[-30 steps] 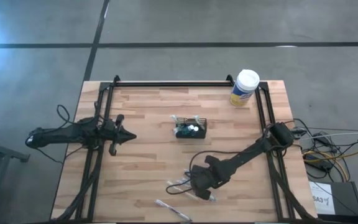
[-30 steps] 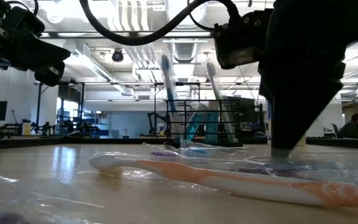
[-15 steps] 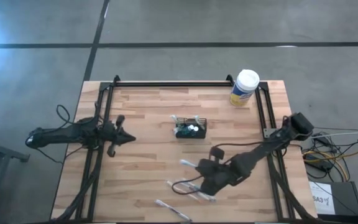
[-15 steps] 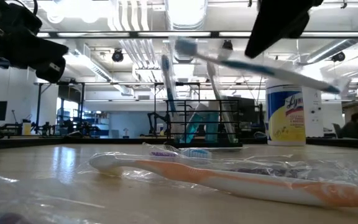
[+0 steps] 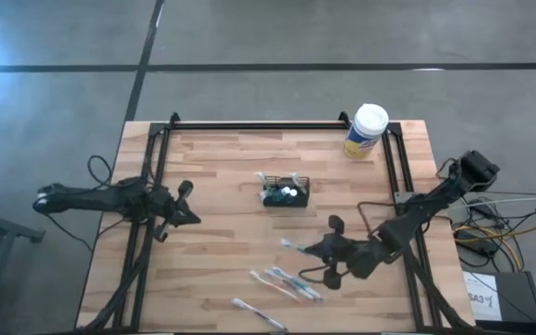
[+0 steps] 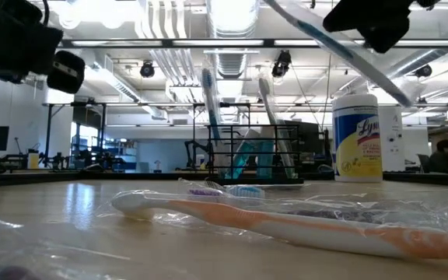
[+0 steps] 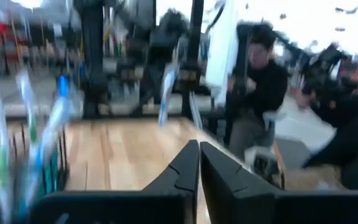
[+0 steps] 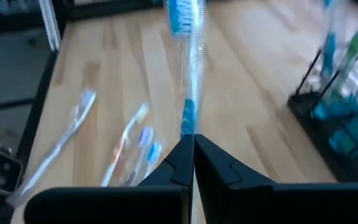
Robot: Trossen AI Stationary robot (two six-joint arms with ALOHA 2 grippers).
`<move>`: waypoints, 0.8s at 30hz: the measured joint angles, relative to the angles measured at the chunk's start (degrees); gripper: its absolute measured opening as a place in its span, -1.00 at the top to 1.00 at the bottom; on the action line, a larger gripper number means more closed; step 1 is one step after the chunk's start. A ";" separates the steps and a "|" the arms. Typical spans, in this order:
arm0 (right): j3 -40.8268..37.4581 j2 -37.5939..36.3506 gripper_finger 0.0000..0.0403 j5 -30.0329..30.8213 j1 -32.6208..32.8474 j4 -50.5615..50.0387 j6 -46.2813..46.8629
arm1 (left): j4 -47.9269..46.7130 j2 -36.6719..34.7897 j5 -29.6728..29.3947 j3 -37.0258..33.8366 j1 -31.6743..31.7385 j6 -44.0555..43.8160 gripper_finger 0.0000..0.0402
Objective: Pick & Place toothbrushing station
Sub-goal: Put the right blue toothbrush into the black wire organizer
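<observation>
From above, the caddy [image 5: 286, 193] sits mid-table, while the right gripper [image 5: 316, 248] holds a wrapped toothbrush [image 5: 296, 246] clamped and lifted, probably to carry it there. The left gripper [image 5: 189, 217], closed and empty, moves over the left side of the table. The right wrist view shows the brush [image 8: 187, 68] pinched around mid-handle.
</observation>
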 joint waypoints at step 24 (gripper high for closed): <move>-10.84 -1.84 0.96 0.94 -9.33 50.55 -39.67 | 25.64 43.83 -10.22 19.73 -5.23 4.67 0.18</move>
